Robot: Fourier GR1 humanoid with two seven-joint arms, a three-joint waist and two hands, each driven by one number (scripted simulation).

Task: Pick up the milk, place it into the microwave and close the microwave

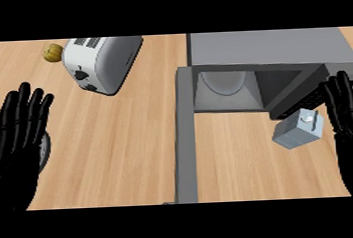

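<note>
My left hand (17,133) rests open at the left edge, fingers straight. My right hand (347,111) is open at the right edge, just beside the milk (299,129), which stands on the wooden surface (122,153). Behind it, the microwave (259,85) gapes, door (185,140) swung toward me. Far left sits a toaster (103,61).

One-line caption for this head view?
Both hands, left and right, open; milk carton stands before the open microwave; toaster behind.
</note>
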